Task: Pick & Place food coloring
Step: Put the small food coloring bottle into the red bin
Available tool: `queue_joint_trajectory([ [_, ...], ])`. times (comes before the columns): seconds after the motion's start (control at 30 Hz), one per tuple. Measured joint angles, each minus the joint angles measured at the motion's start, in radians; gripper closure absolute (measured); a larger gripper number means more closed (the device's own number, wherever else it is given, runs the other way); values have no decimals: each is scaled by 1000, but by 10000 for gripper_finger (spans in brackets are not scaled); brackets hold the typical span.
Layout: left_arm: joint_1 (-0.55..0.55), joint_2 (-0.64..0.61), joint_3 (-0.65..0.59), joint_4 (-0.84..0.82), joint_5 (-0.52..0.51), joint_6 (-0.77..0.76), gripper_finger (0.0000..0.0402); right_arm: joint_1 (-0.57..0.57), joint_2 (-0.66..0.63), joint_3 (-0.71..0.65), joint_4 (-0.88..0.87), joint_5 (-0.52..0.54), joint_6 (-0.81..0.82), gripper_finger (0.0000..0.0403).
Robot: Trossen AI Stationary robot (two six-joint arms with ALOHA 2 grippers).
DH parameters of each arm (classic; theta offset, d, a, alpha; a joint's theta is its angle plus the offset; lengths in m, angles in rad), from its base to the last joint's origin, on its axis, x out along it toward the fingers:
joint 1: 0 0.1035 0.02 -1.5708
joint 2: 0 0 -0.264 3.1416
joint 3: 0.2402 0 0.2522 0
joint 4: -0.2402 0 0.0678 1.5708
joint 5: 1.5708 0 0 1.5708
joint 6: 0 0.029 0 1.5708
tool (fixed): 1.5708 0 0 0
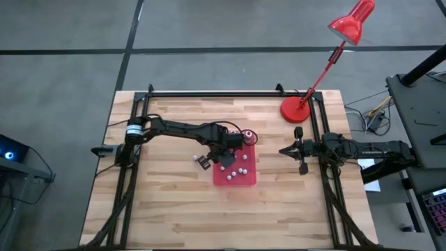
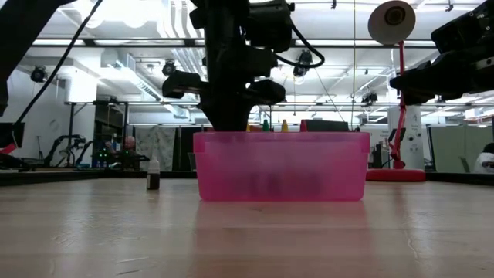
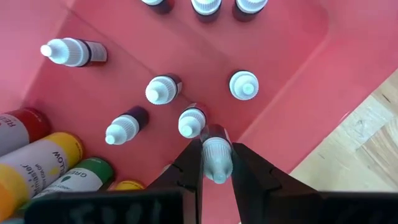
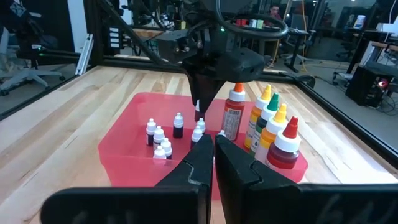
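A flat red tray [image 1: 217,180] lies mid-table. Several tiny food coloring bottles with white caps [image 3: 163,89] stand upright on its floor. Taller red, yellow and green bottles [image 4: 267,121] cluster at its far end. My left gripper [image 3: 217,148] reaches down into the tray [image 3: 298,93] and is shut on one small dark bottle with a white cap [image 3: 215,138]. One more small bottle [image 2: 153,180] stands on the table beside the tray's left side. My right gripper [image 4: 214,142] waits shut and level at the table's right side [image 1: 283,150], touching nothing. My left gripper pinches the small bottle between its two fingers [image 3: 191,163], which lie on opposite sides of its neck and cap [image 3: 217,163]. The fingers come from above, pointing down. The bottle stays upright, cap up, close to a standing bottle [image 3: 191,121]; its base is hidden.
A red desk lamp stands with its round base [image 1: 296,109] on the table's far right corner. A black frame [image 1: 209,93] runs along the far edge and both sides. Bare wood lies near the front edge.
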Motion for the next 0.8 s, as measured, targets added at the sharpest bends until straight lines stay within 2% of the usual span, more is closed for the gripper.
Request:
queue_joint_trajectory([
  [0.8,0,37,-2,5,-1,-2,364,0,0,0,0,0,1,394],
])
